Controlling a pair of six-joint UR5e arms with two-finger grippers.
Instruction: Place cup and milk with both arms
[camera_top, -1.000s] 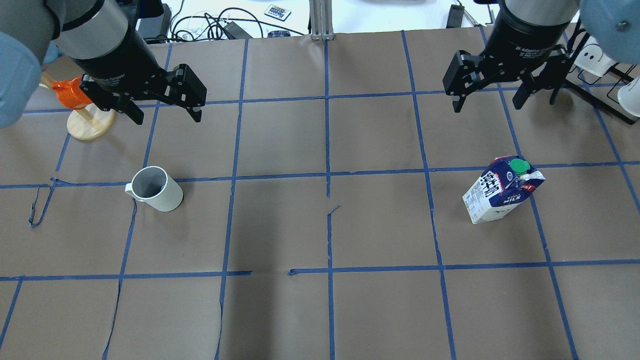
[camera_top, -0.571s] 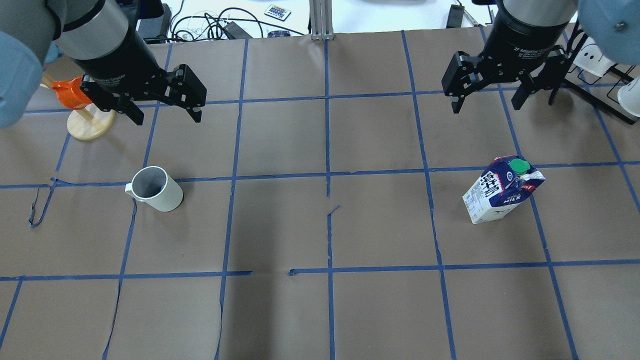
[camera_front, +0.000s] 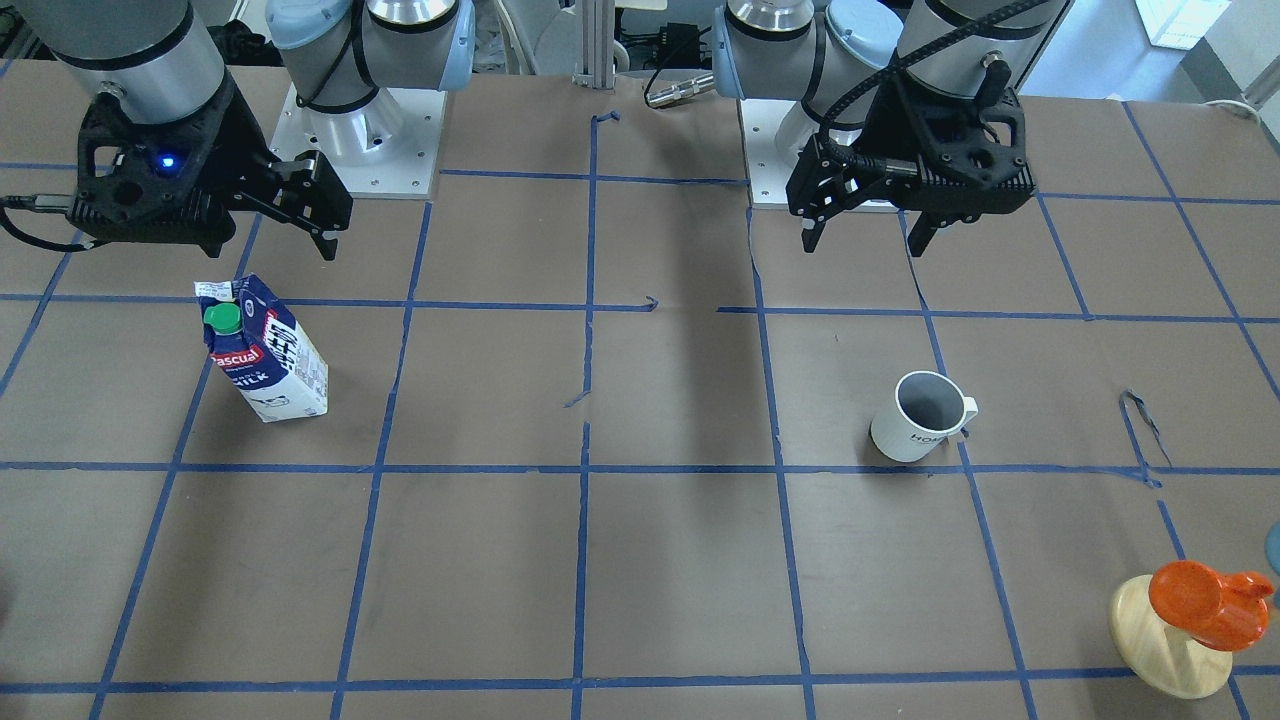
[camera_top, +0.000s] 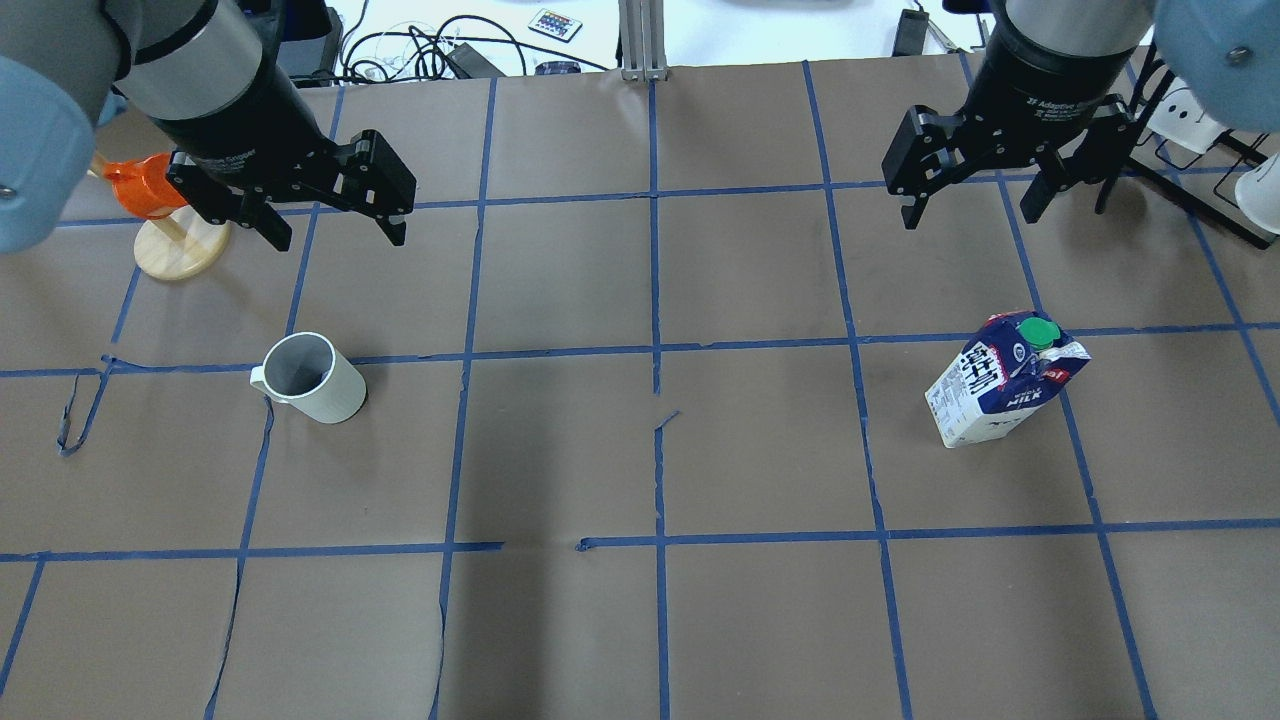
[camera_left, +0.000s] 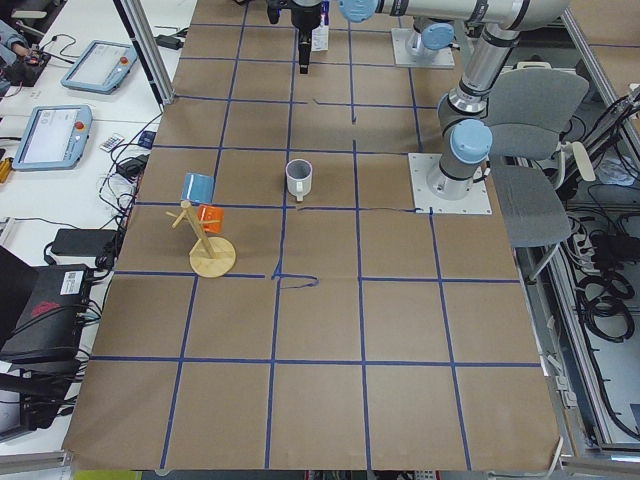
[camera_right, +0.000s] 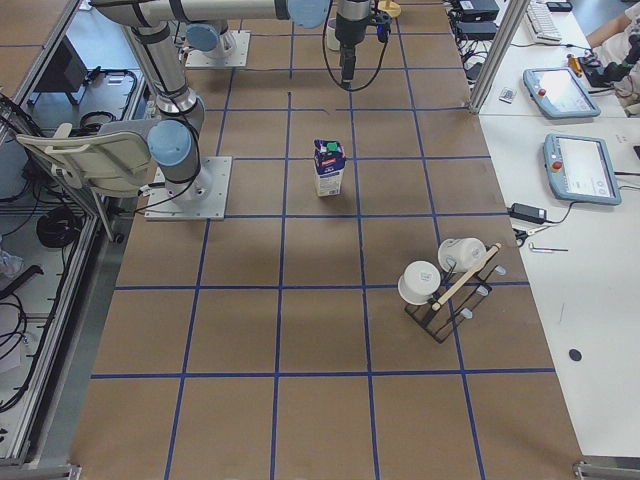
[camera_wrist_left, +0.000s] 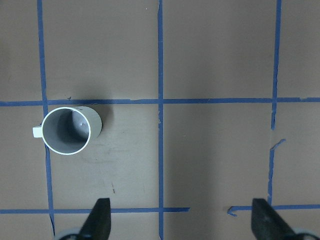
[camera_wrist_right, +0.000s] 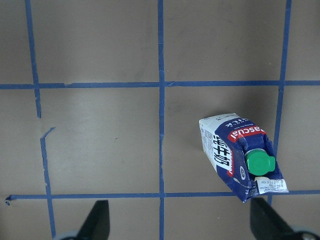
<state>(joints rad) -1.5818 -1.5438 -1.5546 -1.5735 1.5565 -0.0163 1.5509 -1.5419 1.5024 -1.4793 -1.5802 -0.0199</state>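
Left gripper (camera_top: 338, 235) and right gripper (camera_top: 968, 215) hover with jaws spread, empty. Cup (camera_top: 310, 378) upright, milk (camera_top: 1005, 380) far from it. Cup seems stiff, light, slick; best pinched across its rim.

Brown-papered table (camera_top: 560, 450), gridded with blue tape (camera_top: 653, 250).
White cup (camera_top: 310, 378) stands apart from the left fingers (camera_top: 392, 222); milk carton (camera_top: 1005, 385) apart from the right fingers (camera_top: 908, 208).

The left arm (camera_top: 200, 70) reaches forward with its wrist turned down. The left gripper (camera_top: 335, 232) hangs from it with jaws spread wide and black fingertips (camera_wrist_left: 100, 222) far apart, pointing straight down. The right arm (camera_top: 1065, 45) holds the same pose: wrist down, the right gripper (camera_top: 968, 212) with jaws spread equally wide, its fingertips (camera_wrist_right: 99, 222) well apart and aimed downward.
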